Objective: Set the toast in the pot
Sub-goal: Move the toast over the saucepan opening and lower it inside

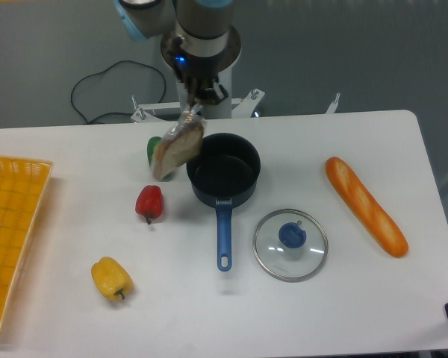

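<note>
Plastic-wrapped and light, the toast (pixel 177 148) is dangling from our claw (pixel 193 107), which is pinching its crinkly wrapper's top corner, just left of the pot (pixel 223 170), likely swinging loosely.

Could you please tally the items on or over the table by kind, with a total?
Peppers: 3, red, yellow, green
Bread: 2, toast hanging from the claw, baguette
Cookware: 2, pot, glass lid
Baskets: 1, orange
Total: 8
</note>
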Tool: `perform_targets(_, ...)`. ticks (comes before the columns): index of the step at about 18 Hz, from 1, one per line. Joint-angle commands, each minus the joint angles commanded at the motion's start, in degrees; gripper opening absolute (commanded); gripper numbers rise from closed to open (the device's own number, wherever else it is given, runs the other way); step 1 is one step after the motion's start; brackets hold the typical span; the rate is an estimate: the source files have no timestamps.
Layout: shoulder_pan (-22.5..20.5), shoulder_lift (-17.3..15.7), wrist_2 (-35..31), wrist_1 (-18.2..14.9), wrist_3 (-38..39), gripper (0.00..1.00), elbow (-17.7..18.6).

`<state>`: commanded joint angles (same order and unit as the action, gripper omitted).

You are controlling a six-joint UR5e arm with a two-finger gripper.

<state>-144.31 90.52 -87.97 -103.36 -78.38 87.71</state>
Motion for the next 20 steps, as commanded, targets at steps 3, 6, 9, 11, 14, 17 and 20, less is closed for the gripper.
perform_targets(3, -1.58, 0.09, -3.16, -1.58, -3.44, 0.00, 0.00)
perform_targets(6, -2.64, 0.09, -3.61, -1.41, -4.41, 0.00, -0.09)
perform_targets(9, -3.26, 0.97, -3.70, -1.14, -5.47, 0.00, -0.09)
perform_targets(11, -3.35, 1.32, -3.79, -0.88, -5.56, 0.00, -0.09)
perform_targets(14, -3.26, 2.64, -3.79, -0.70, -5.56, 0.00, -0.09)
perform_targets(17, -3.08, 3.52, -3.79, 0.17, -5.56, 0.00, -0.09)
perform_targets(20, -3.08, 4.22, -3.96, 0.17, -5.56, 0.00, 0.00)
